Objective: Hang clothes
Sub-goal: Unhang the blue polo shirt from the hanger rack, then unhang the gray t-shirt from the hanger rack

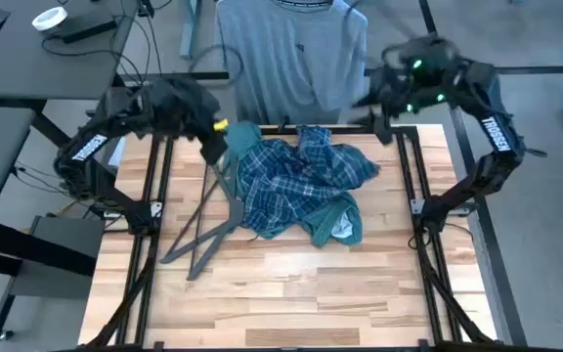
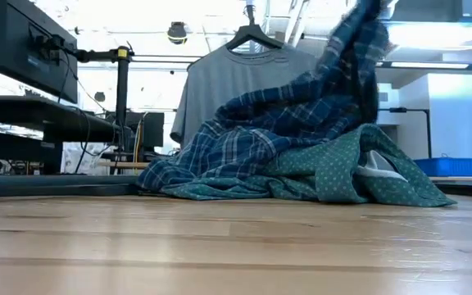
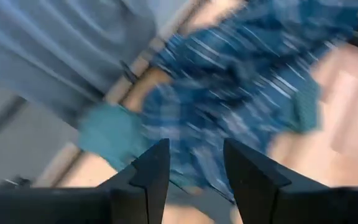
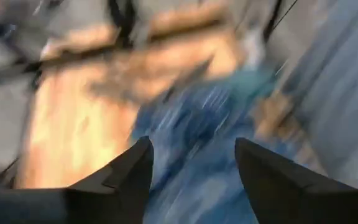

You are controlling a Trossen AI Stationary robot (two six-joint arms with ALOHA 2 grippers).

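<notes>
Jaws on both grippers parted, grasping nothing. Plaid shirt (image 1: pixel 286 181) heaped mid-table over green shirt (image 1: pixel 335 223); grey tee (image 1: pixel 291 54) already hung behind. You should seize plaid collar, probably topmost; hangers (image 1: pixel 208 227) lie beside.

A light wooden table (image 1: pixel 291 293) carries the load. The blue-white plaid shirt (image 1: pixel 281 176) and green dotted shirt (image 1: pixel 345 223) lie heaped at its far middle. Dark hangers (image 1: pixel 208 230) rest just beside them.
</notes>
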